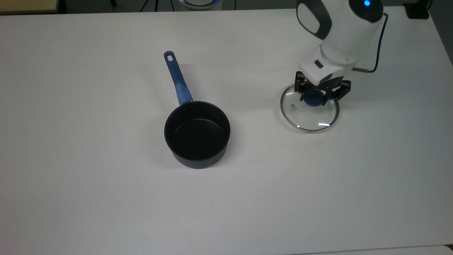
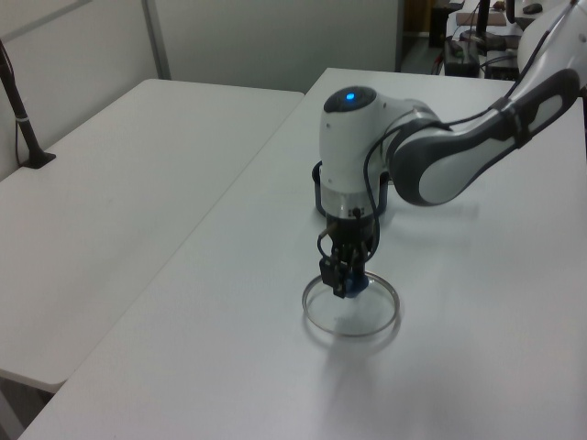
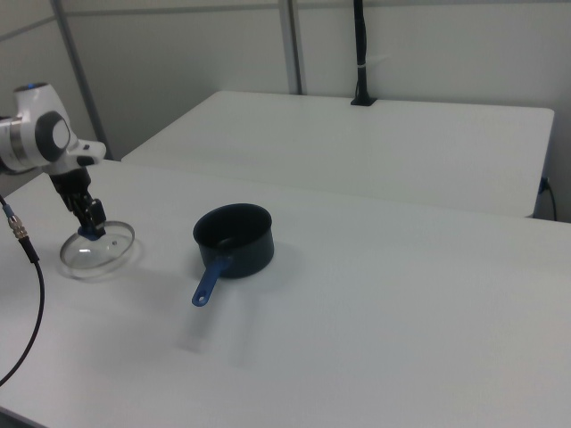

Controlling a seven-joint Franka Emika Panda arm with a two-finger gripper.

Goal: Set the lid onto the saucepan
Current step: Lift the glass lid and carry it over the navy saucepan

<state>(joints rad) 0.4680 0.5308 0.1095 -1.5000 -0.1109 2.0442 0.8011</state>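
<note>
A Franka arm's gripper (image 1: pixel 314 96) clamps the blue knob (image 1: pixel 314 100) of a glass lid (image 1: pixel 310 113), held just clear of the white table (image 1: pixel 106 198) (a shadow shows beneath it), well apart from the open black saucepan (image 1: pixel 197 133) toward the top view's left.

A round clear glass lid with a shiny metal rim (image 1: pixel 310 113) is seen. A matt dark finish is shown by the small black saucepan (image 1: pixel 197 134). The white table (image 1: pixel 88 177) is smooth and matt.
</note>
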